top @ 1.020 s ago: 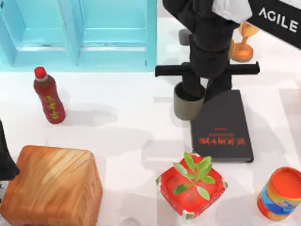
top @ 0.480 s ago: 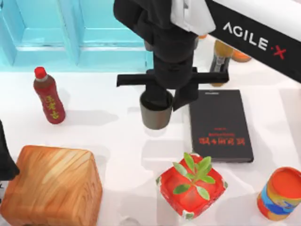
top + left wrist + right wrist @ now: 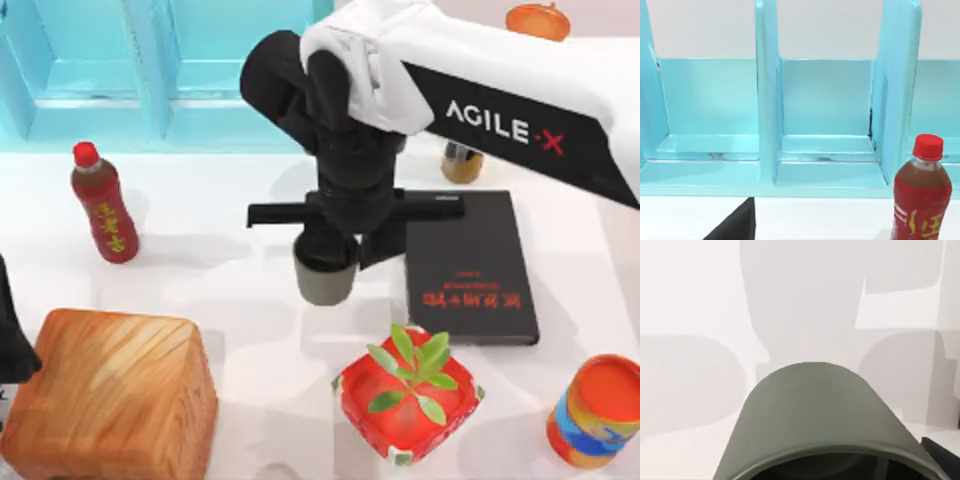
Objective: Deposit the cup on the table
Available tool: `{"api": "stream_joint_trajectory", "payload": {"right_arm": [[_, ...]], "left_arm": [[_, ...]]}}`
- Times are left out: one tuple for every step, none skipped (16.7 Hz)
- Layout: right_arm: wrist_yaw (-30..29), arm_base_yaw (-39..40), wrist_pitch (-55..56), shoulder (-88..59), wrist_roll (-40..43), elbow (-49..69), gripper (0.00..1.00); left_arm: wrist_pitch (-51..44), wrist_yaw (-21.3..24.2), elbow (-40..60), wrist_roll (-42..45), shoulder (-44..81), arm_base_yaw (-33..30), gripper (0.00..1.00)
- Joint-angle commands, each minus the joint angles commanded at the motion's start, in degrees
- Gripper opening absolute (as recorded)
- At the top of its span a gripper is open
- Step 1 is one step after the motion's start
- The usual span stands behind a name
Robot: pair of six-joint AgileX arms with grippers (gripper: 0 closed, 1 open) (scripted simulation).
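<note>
My right gripper is shut on the rim of the dark grey-olive cup, which stands upright in the middle of the white table, just left of the black book. Whether the cup's base touches the table I cannot tell. In the right wrist view the cup is close up, with the bare table and arm shadows beyond it. My left arm is parked at the table's left edge.
A red-capped tea bottle stands at the left, a wooden block at the front left. A potted plant sits just in front of the cup, the black book to its right, an orange can at the front right. The blue shelf lines the back.
My right arm carried the cup leftward from the book's back-left corner and then a little toward the front, still gripping it.
</note>
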State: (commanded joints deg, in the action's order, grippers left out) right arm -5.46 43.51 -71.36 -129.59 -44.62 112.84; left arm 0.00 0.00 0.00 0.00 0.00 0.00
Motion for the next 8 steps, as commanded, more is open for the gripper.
{"api": "stream_joint_trajectory", "payload": {"right_arm": [[-0.01,0.05,0.84,-0.14,-0.04,-0.8,0.0],[-0.02,0.07,1.07,-0.18,-0.05,-1.02,0.0],[-0.02,0.07,1.07,-0.18,-0.05,-1.02,0.0],[-0.02,0.07,1.07,-0.18,-0.05,-1.02,0.0],[-0.02,0.07,1.07,-0.18,-0.05,-1.02,0.0],[-0.02,0.07,1.07,-0.18,-0.05,-1.02,0.08],[-0.02,0.07,1.07,-0.18,-0.05,-1.02,0.15],[-0.02,0.07,1.07,-0.18,-0.05,-1.02,0.23]], "left_arm": [[0.0,0.0,0.0,0.0,0.0,0.0,1.0],[0.0,0.0,0.0,0.0,0.0,0.0,1.0],[0.0,0.0,0.0,0.0,0.0,0.0,1.0],[0.0,0.0,0.0,0.0,0.0,0.0,1.0],[0.0,0.0,0.0,0.0,0.0,0.0,1.0],[0.0,0.0,0.0,0.0,0.0,0.0,1.0],[0.0,0.0,0.0,0.0,0.0,0.0,1.0],[0.0,0.0,0.0,0.0,0.0,0.0,1.0]]}}
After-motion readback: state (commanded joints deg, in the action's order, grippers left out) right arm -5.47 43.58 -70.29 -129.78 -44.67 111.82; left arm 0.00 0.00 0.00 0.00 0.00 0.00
